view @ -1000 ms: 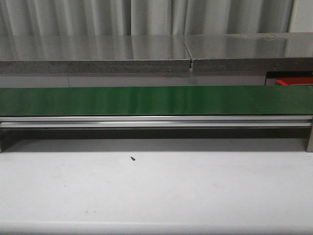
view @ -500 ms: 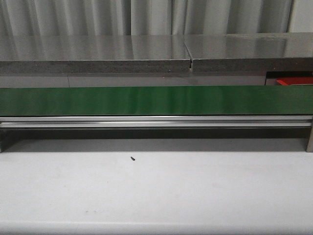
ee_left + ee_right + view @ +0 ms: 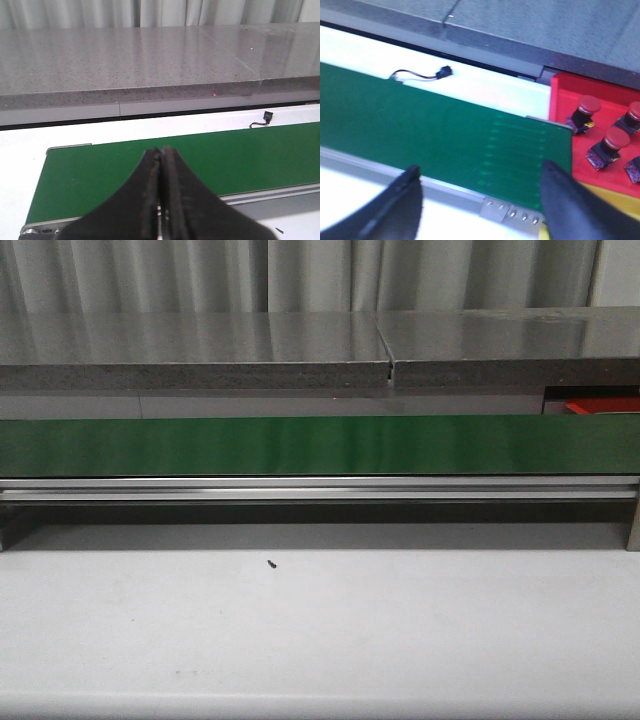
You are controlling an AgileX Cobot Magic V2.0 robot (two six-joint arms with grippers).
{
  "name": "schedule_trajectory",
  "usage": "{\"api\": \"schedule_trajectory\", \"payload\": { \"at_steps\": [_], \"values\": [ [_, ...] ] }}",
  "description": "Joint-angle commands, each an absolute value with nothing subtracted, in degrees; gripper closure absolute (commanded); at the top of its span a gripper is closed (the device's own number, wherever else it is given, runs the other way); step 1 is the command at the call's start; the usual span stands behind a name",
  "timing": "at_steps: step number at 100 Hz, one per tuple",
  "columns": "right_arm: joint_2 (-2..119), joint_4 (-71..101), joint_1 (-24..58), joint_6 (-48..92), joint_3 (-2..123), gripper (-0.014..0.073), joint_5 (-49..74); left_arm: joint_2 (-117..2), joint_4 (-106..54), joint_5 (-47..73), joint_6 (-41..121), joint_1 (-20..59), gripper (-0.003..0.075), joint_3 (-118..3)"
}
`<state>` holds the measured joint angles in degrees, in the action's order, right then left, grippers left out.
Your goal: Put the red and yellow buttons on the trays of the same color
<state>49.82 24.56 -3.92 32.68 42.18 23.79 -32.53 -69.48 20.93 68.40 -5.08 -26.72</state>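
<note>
The red tray point(image 3: 612, 115) lies past the end of the green conveyor belt point(image 3: 435, 132) in the right wrist view, with several red buttons in it, among them one point(image 3: 588, 105) and another point(image 3: 616, 140). A strip of the yellow tray point(image 3: 607, 196) shows beside it. My right gripper point(image 3: 480, 172) hangs open over the belt's near rail, holding nothing. My left gripper point(image 3: 161, 152) is shut and empty above the belt point(image 3: 150, 165) near its other end. In the front view only the belt point(image 3: 320, 445) and a sliver of the red tray point(image 3: 603, 405) show. No yellow button is in view.
A grey stone counter point(image 3: 200, 350) runs behind the belt. The belt's aluminium rail point(image 3: 320, 490) stands over the white table point(image 3: 320, 630), where a small dark speck point(image 3: 271, 563) lies. A small black connector on a wire point(image 3: 442, 72) rests behind the belt.
</note>
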Motion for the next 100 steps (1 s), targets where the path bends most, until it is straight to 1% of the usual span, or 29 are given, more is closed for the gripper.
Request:
{"api": "schedule_trajectory", "payload": {
  "at_steps": [1,3,8,10,15,17,20,22,34,45,100],
  "values": [
    [42.5,25.5,-2.9,33.6,39.0,0.0264,20.5,-32.5,-71.7,19.5,68.5,-4.9,0.0739,-28.3],
    [41.0,25.5,-2.9,33.6,37.9,0.0293,20.5,-32.5,-71.7,19.5,68.5,-4.9,0.0739,-28.3],
    [37.4,25.5,-2.9,33.6,35.4,0.0412,20.8,-32.5,-71.7,19.5,68.5,-4.9,0.0739,-28.3],
    [35.9,25.5,-2.9,33.6,34.3,0.044,20.8,-32.5,-71.7,19.5,68.5,-4.9,0.0739,-28.3],
    [32.5,25.5,-2.9,33.6,32.0,0.0553,20.8,-32.5,-71.7,19.5,68.5,-4.9,0.0739,-28.3],
    [31.1,25.5,-2.9,33.6,31.2,0.058,20.8,-32.5,-71.7,19.5,68.5,-4.9,0.0739,-28.3],
    [29.2,25.5,-2.9,33.6,30.0,0.0643,20.8,-32.5,-71.7,19.5,68.5,-4.9,0.0739,-28.3],
    [27.9,25.5,-2.9,33.6,29.6,0.0666,20.8,-32.5,-71.7,19.5,68.5,-4.9,0.0739,-28.3],
    [22.0,25.5,-2.9,33.5,27.3,0.0659,21.2,-32.5,-71.7,19.5,68.5,-4.9,0.0739,-28.3],
    [19.3,25.5,-2.9,33.5,27.0,0.0659,21.9,-32.5,-71.7,19.5,68.5,-4.9,0.0739,-28.3],
    [19.2,25.5,-2.9,33.5,27.0,0.0659,21.9,-32.5,-71.7,19.5,68.5,-4.9,0.0739,-28.3]
  ]
}}
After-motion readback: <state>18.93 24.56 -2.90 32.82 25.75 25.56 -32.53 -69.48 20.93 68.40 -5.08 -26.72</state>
